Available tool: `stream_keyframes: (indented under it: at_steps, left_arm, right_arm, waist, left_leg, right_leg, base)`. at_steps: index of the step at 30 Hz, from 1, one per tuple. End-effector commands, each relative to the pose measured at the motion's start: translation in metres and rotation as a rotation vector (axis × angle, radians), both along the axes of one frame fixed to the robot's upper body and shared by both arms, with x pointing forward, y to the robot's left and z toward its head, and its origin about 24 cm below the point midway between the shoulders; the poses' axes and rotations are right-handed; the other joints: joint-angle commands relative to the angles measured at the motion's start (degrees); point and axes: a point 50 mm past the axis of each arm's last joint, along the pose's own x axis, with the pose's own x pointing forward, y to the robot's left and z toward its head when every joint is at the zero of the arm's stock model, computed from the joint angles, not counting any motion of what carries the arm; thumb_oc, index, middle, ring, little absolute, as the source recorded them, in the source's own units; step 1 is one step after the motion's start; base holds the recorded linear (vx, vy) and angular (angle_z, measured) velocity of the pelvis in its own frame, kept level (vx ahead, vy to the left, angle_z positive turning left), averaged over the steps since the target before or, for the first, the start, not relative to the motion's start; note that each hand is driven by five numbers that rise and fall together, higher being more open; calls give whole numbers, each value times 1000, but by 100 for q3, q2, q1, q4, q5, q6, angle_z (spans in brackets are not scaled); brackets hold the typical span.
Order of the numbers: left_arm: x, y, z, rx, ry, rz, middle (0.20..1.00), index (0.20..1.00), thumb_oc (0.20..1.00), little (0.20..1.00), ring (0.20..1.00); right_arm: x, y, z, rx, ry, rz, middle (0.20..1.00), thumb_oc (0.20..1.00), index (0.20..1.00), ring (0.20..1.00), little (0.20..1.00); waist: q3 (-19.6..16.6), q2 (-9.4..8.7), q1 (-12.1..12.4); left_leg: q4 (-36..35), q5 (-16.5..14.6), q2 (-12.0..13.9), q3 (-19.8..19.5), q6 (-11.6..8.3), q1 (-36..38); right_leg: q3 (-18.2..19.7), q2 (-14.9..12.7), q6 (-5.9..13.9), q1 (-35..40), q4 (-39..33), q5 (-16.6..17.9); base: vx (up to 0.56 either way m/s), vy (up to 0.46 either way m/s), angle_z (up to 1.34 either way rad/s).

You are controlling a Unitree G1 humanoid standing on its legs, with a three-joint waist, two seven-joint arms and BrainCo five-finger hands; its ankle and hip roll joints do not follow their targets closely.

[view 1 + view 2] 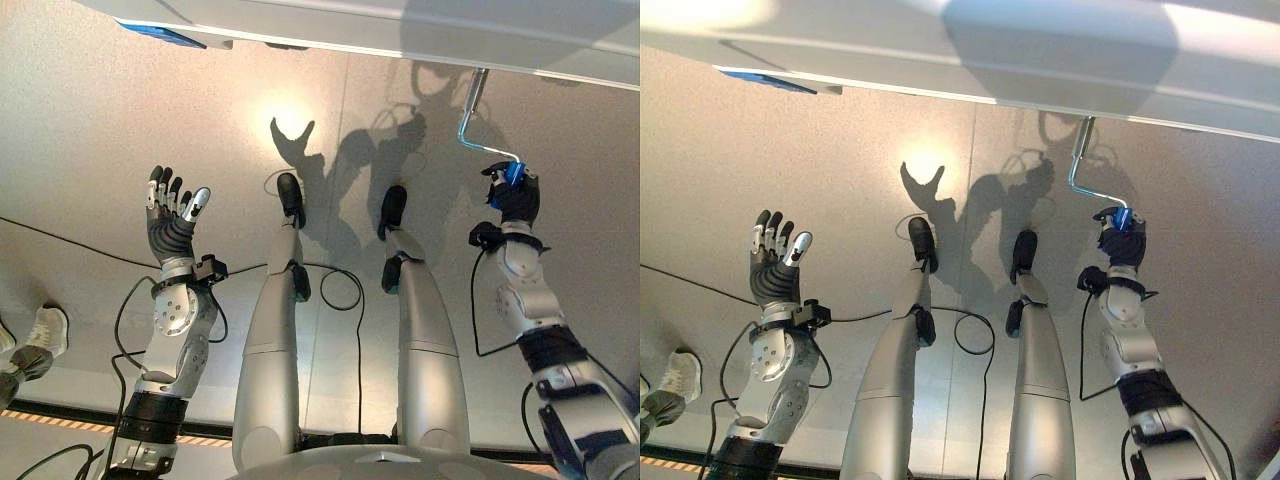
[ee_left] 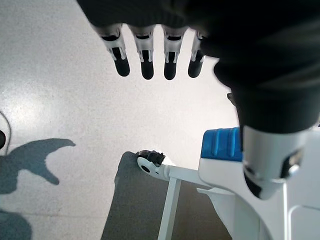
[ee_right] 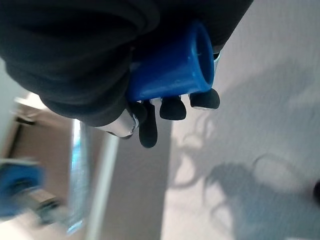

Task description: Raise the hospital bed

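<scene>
The white hospital bed [image 1: 420, 30] runs along the far side of the scene, its end board above the floor. A silver crank [image 1: 470, 125] hangs down from under it and ends in a blue handle [image 1: 513, 173]. My right hand [image 1: 516, 200] is shut on that blue handle [image 3: 170, 65], with the fingers [image 3: 172, 107] curled round it. My left hand [image 1: 170, 215] is raised over the bare floor at the left, open, with the fingers [image 2: 145, 60] straight and apart from everything.
The bed's white frame with a blue corner piece [image 2: 222, 145] and a caster wheel [image 2: 150, 161] stands past my left hand. A person's shoe [image 1: 45, 330] is on the floor at the far left. A yellow-and-black strip [image 1: 60, 418] runs along the near floor.
</scene>
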Motion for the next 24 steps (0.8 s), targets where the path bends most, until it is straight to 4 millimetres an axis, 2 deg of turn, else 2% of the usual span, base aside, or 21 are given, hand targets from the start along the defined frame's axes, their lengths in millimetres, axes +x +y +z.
stream_keyframes:
  at_steps: [1,5,14,18,24]
  left_arm:
    - [-9,-1,8,15,-72,-22,1000,1000,1000,1000,1000]
    - [-5,-13,17,17,-113,-103,1000,1000,1000,1000,1000]
    - [-1,-27,31,36,-169,-179,1000,1000,1000,1000,1000]
    - [-1,-30,36,47,-192,-193,1000,1000,1000,1000,1000]
    - [1,-34,41,45,-214,-208,1000,1000,1000,1000,1000]
  right_arm:
    - [-6,-65,67,99,-239,-319,200,200,200,200,200]
    - [19,-78,61,130,-54,-334,200,200,200,200,200]
    - [32,-83,45,129,169,-335,200,200,200,200,200]
    - [33,-81,36,127,240,-338,200,200,200,200,200]
    - [46,-56,28,-12,378,-256,200,200,200,200,200]
  waist:
    - [-100,252,90]
    - [-100,349,237]
    - [-100,531,422]
    - [-100,605,498]
    - [-100,707,663]
  left_leg:
    - [587,-788,-88,-338,-296,-31]
    - [564,-785,-119,-333,-298,-63]
    - [582,-797,-147,-341,-285,-105]
    - [587,-792,-158,-354,-283,-105]
    - [620,-791,-200,-371,-240,-150]
  right_leg:
    - [-139,140,337,227,-1063,801]
    - [-159,134,339,190,-1058,784]
    - [-171,119,338,155,-1010,734]
    - [-184,106,340,169,-1016,723]
    - [-174,101,333,103,-948,702]
  base:
    - [-61,17,-2]
    - [2,9,-2]
    - [0,0,0]
    - [0,0,0]
    - [0,-1,1]
